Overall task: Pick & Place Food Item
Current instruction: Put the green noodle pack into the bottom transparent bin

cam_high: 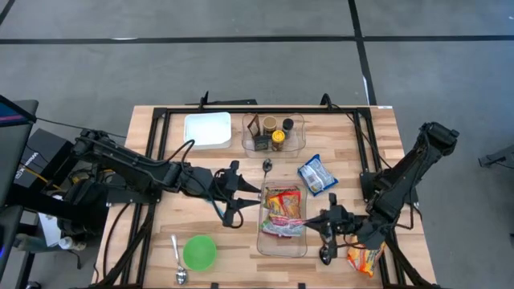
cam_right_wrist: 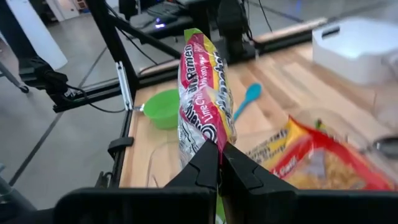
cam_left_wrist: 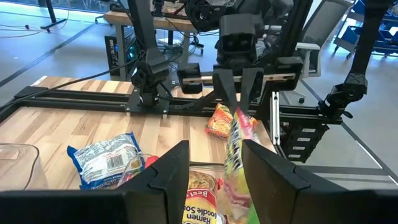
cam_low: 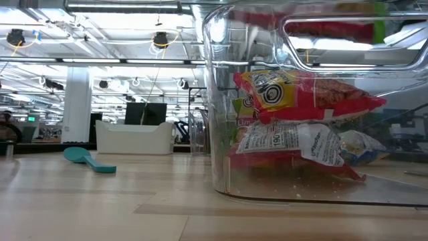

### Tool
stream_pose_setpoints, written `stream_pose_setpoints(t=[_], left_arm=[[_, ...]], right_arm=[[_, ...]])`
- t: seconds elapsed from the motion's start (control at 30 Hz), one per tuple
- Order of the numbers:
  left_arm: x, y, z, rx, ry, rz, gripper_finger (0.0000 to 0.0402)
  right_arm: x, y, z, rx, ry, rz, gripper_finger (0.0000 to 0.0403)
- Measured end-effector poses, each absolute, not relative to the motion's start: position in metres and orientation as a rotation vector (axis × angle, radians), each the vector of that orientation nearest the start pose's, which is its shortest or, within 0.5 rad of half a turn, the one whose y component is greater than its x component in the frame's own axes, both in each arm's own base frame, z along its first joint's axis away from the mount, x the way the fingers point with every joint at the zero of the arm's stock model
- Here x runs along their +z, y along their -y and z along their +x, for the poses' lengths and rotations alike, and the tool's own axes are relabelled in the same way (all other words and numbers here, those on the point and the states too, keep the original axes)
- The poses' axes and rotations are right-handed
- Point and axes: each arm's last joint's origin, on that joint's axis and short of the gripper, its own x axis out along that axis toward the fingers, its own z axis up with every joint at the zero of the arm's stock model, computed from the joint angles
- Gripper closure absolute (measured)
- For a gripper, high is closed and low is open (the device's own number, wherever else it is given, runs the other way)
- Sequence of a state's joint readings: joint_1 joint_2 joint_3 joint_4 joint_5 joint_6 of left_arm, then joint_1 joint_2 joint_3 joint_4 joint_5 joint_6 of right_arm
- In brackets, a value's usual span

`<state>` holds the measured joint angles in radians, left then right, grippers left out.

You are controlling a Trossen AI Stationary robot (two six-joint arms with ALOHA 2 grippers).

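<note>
A clear bin [cam_high: 263, 245] near the table's front middle holds ramen packets [cam_low: 294, 120]. Over it a red, yellow and green ramen packet [cam_right_wrist: 202, 93] stands on edge, with my right gripper [cam_high: 320, 222] shut on it from the bin's right side. My left gripper [cam_high: 250, 197] is at the bin's left side, open. In the left wrist view its fingers [cam_left_wrist: 171, 171] stand on either side of that packet's free end [cam_left_wrist: 239, 155]. A blue and white packet [cam_high: 317, 174] lies flat beyond the bin. An orange packet [cam_high: 364, 258] lies flat at the near right. My right gripper pinches the ramen packet's end seam [cam_right_wrist: 216, 144] between its two shut fingers. It comes nearly level from the table's right. The packet sticks out ahead of the fingers toward my left gripper, on edge and lifted clear above the bin. Whether my left gripper touches the packet I cannot tell.
At the back stand a white tub [cam_high: 207, 128] and a clear organiser with jars [cam_high: 273, 132]. A green bowl [cam_high: 199, 251] and a metal spoon [cam_high: 178, 261] lie at the near left, and a teal spoon [cam_low: 90, 159] lies left of the bin. A black frame [cam_high: 161, 120] borders the table.
</note>
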<state>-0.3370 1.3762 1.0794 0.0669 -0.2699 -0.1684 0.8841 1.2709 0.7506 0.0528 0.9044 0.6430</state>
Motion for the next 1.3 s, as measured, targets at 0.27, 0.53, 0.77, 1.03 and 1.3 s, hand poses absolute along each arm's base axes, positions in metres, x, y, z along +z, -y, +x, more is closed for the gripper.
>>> stream_pose_setpoints(t=[0.27, 0.53, 0.77, 1.03, 1.3], left_arm=[[0.326, 0.097, 0.299, -0.049, -0.225, -0.099, 0.0262], [0.326, 0.097, 0.299, -0.049, -0.224, -0.099, 0.0262], [0.326, 0.097, 0.299, -0.050, -0.224, -0.100, 0.0262], [0.326, 0.097, 0.299, -0.052, -0.225, -0.100, 0.0262], [0.326, 0.097, 0.299, -0.051, -0.225, -0.100, 0.0262]], right_arm=[[0.225, -0.197, 0.190, -0.128, -0.333, 0.297, 0.0403], [0.210, -0.207, 0.198, -0.107, -0.380, 0.282, 0.0403], [0.201, -0.217, 0.206, -0.105, -0.408, 0.257, 0.0403], [0.189, -0.220, 0.208, -0.106, -0.443, 0.231, 0.0403], [0.185, -0.221, 0.209, -0.106, -0.454, 0.224, 0.0403]])
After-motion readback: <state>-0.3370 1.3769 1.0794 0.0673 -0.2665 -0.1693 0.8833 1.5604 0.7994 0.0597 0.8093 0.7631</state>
